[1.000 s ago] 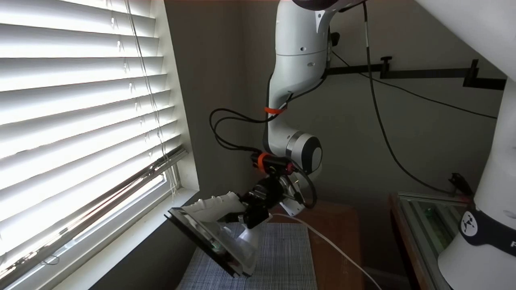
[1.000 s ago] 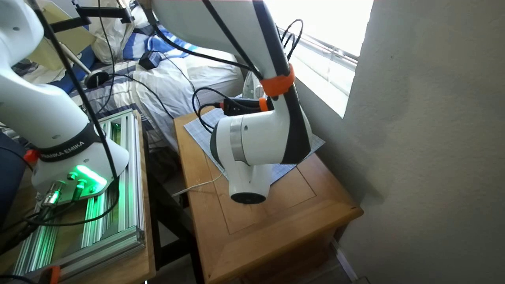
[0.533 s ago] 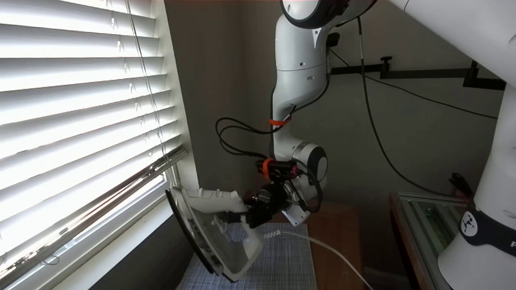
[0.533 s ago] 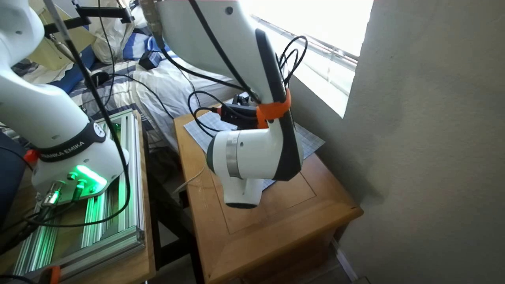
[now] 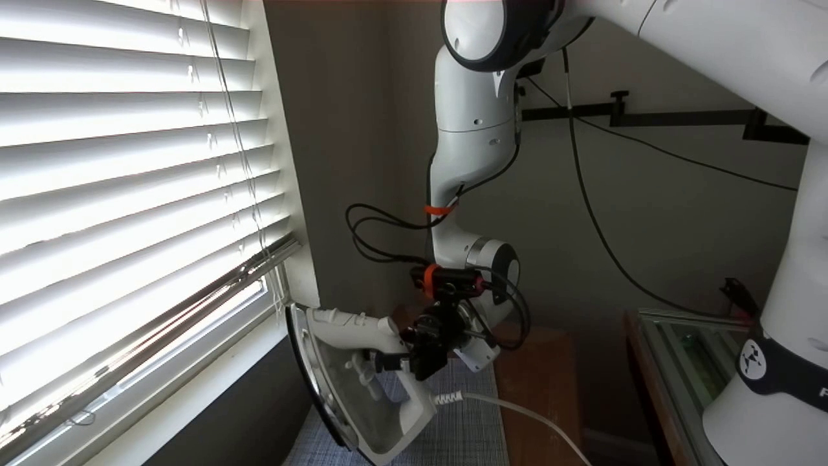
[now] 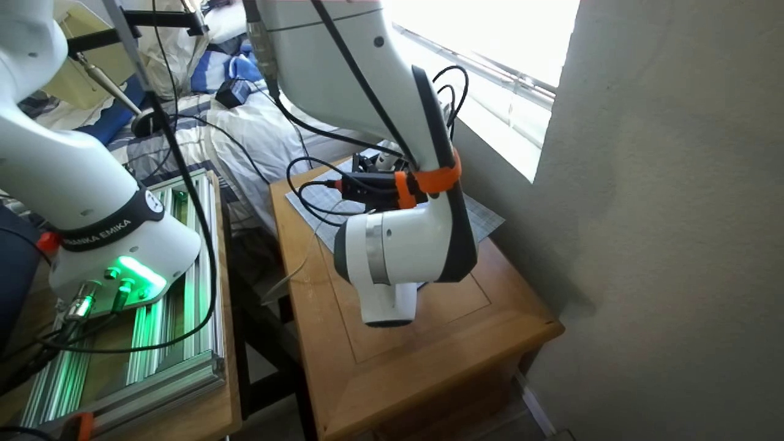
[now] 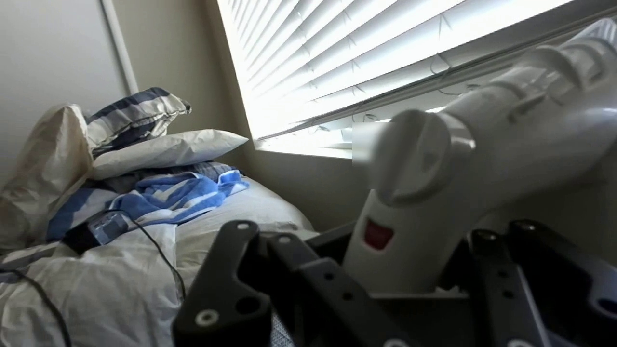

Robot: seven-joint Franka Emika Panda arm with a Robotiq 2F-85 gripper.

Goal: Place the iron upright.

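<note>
The white iron (image 5: 352, 330) is tilted steeply, its nose up toward the window and its heel low over the grey mat (image 5: 472, 437). Its soleplate faces the window side. I cannot tell whether the heel touches the mat. My gripper (image 5: 388, 361) is shut on the iron's handle. In the wrist view the handle (image 7: 390, 260) stands between the black fingers (image 7: 332, 284), with the pale iron body (image 7: 520, 144) reaching up to the right. The white cord (image 5: 517, 409) trails from the heel end. The arm mostly hides the iron in an exterior view.
The mat lies on a wooden table (image 6: 429, 361). The window sill (image 5: 213, 382) and blinds (image 5: 129, 162) are close beside the iron's nose. A bed (image 6: 294, 116) stands behind the table. The robot's base frame (image 6: 202, 245) stands beside the table.
The arm has moved a little sideways. The iron has turned in my grip's direction so its soleplate stands steeper, then moved slightly away from the window. The gripper has stayed on the handle.
</note>
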